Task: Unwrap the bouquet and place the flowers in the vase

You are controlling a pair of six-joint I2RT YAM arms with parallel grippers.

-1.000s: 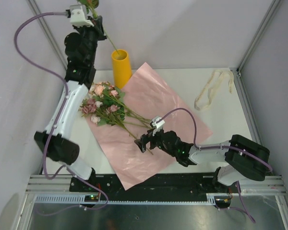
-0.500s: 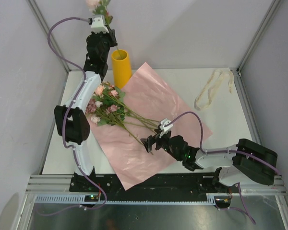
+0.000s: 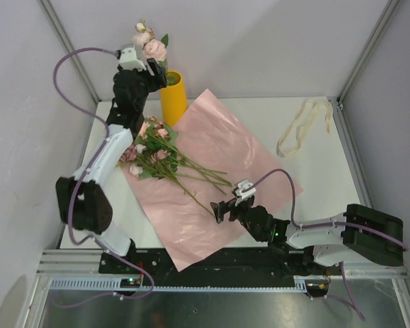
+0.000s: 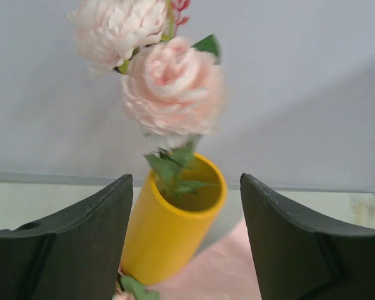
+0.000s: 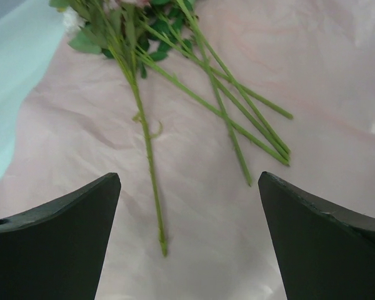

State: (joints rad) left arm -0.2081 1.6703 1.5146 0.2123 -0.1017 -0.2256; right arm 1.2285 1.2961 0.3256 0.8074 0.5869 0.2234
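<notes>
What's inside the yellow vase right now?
Flowers stand in the vase, pink blooms above the rim, leaves at the mouth. Their lower stems and the vase's bottom are hidden by its wall.

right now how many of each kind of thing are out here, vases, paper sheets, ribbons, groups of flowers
vase: 1
pink paper sheet: 1
cream ribbon: 1
groups of flowers: 2, the flowers in the vase and the flowers lying on the sheet
total: 5
</notes>
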